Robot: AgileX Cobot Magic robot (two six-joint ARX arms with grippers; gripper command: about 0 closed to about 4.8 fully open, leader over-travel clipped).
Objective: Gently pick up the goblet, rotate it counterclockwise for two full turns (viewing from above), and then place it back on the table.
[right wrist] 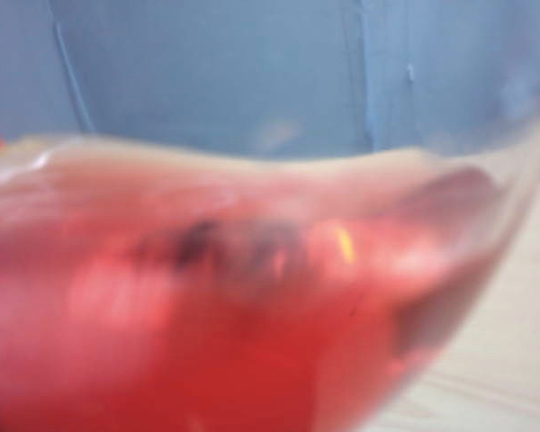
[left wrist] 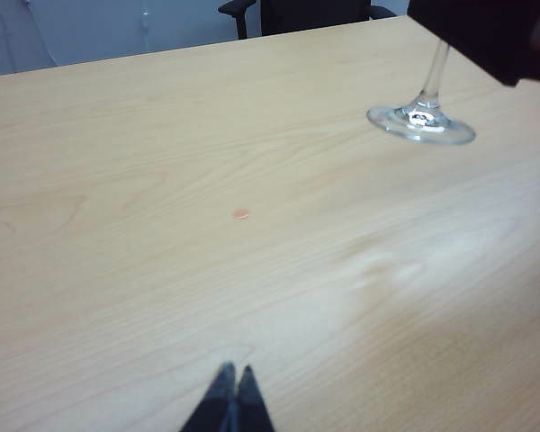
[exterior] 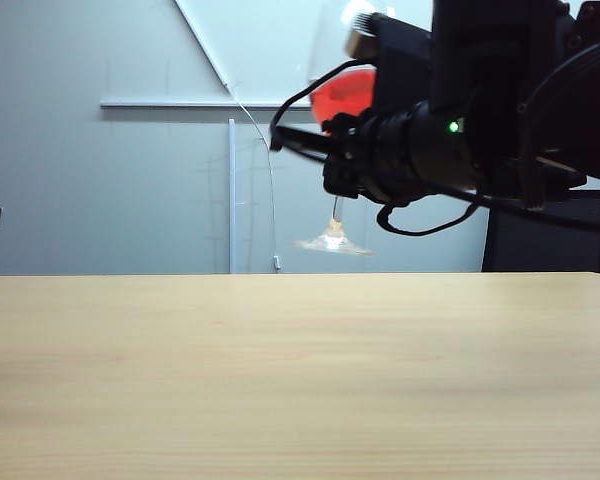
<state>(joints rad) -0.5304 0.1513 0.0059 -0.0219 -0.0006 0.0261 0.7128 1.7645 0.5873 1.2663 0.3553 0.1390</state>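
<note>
Goblet (exterior: 336, 238) is off the table (exterior: 280, 380), carried in the air above the far edge, right of centre in the exterior view. Its round foot shows blurred and tilted below the dark right arm (exterior: 450, 140), thin stem running up into the arm's bulk, red liquid visible in the bowl just left of the wrist. Right gripper itself is hidden in the exterior view behind the arm and cables; fingers not visible in any view, but they are closed down tight on the goblet, apparently around the stem or the bowl's base. Right wrist view is filled by the goblet's bowl (right wrist: 252, 315), very close and blurred, red liquid slanted across it, a strip of table (right wrist: 513, 360) past the glass. Left wrist view shows the goblet's foot (left wrist: 421, 121) and lower stem near the table's far side, the stem leaning, its top cut off by the dark right arm (left wrist: 495, 36); can't tell from there if the foot clears the wood. Left gripper (left wrist: 231, 405) hangs low over the near table, well apart from the goblet, fingertips (left wrist: 221, 396) pressed together, holding nothing. A small reddish spot (left wrist: 241, 214) sits on the table mid-way.
</note>
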